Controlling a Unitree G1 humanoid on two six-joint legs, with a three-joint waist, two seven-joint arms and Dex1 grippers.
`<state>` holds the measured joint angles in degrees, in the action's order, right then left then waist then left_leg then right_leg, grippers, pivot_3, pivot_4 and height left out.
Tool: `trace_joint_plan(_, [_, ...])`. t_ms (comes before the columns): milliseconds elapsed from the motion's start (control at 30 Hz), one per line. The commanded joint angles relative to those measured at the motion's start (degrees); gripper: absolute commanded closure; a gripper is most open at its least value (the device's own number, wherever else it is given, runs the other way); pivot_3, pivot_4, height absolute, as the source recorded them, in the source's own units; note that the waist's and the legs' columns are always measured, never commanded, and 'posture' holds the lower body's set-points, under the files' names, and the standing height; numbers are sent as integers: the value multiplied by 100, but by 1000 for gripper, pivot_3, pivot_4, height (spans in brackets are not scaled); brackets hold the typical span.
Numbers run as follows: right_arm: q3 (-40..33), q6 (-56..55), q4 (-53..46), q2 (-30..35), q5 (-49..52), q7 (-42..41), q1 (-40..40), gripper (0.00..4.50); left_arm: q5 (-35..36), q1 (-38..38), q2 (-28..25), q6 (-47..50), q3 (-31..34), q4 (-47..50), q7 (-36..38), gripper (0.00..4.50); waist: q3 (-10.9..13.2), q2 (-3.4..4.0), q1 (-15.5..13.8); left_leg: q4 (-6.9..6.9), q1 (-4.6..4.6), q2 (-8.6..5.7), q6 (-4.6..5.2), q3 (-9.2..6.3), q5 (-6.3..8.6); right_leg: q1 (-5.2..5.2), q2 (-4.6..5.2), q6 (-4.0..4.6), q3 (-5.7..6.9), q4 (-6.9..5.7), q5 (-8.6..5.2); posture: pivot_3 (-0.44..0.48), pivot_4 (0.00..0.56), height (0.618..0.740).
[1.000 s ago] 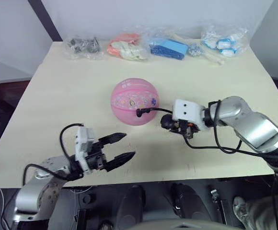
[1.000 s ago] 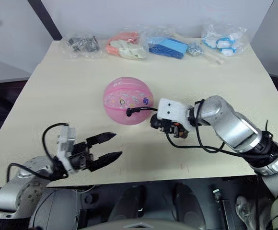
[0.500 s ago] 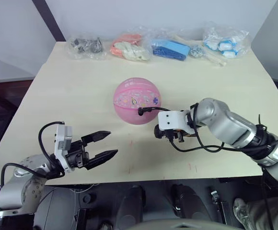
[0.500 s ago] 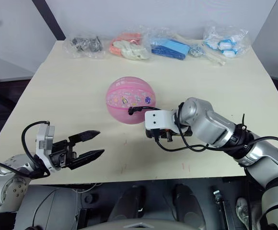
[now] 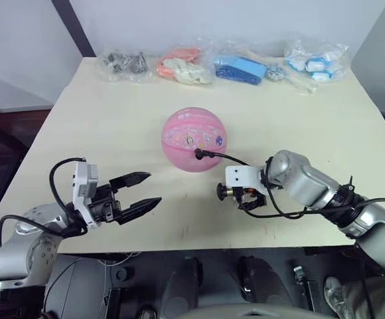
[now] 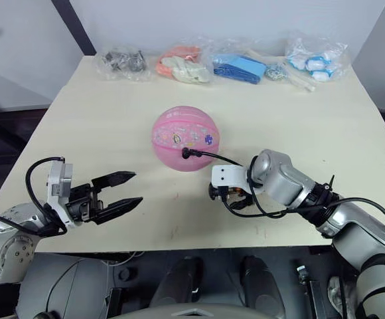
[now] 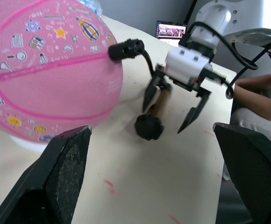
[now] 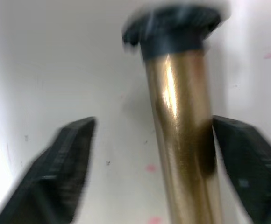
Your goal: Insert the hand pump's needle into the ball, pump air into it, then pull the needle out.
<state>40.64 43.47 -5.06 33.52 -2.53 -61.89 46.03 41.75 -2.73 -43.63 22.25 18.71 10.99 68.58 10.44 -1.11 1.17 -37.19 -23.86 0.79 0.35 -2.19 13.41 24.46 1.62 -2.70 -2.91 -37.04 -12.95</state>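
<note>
While the right gripper (image 7: 177, 109) straddles the hand pump (image 8: 184, 135) with fingers spread, it isn't clamping; the gold tube lies on the table (image 5: 113, 119) between them, closer to one finger, looks like a release. Left gripper (image 5: 139, 193) hangs open near the front edge, well apart from the ball (image 5: 194, 139), maybe waiting to brace it. Hose end sits at the ball's valve side. Needle itself can't be made out, so its depth is unknown. Pump handle end is visible.
</note>
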Motion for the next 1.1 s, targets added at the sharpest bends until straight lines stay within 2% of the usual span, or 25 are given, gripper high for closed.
trace_joint_plan(33, [-675, -13, -629, 43, 286, 40, -117, 25, 45, 56, -119, 30, 168, 18, 11, 32, 0, 0, 8, 0, 2, 2, 0, 0, 0, 0, -2, 1, -1, -3, 0, 0, 150, 740])
trace_joint_plan(133, [-1644, -91, -1391, 63, 873, 86, -501, 25, 17, 248, -158, 74, 124, -76, -33, 32, 0, 0, -15, 1, 1, 3, 0, -8, 0, 0, -5, 2, 6, -6, -1, 0, 150, 740])
trace_joint_plan(433, [-3062, -43, -2698, -88, 2179, 309, -1508, 25, -145, 909, -235, 87, -18, -576, -40, 32, -2, -2, -23, -12, 4, -2, 1, -3, 0, -7, -3, -1, 1, -13, 0, 0, 150, 740])
trace_joint_plan(567, [-3810, 532, -3108, 4, 3073, 437, -1764, 25, -308, 1288, -237, 31, -140, -893, -31, 32, -2, -3, -25, -13, 4, -2, 1, -4, 0, -6, -3, -1, 2, -21, 0, 0, 150, 740])
trace_joint_plan(800, [-5577, 842, -3899, 593, 4123, 854, -2648, 25, -740, 2353, -259, -120, -525, -1814, 168, 32, -4, -7, -46, -28, 8, -14, 3, -6, -1, -9, 1, -2, 3, -46, -2, 0, 150, 740])
trace_joint_plan(1100, [-7176, 840, -4518, 1225, 5154, 1198, -3921, 25, -1235, 3515, -51, -497, -1019, -2839, 534, 32, -6, -11, -30, -32, 14, -13, 4, 1, -2, -7, -5, -3, -10, -66, -3, 0, 150, 740])
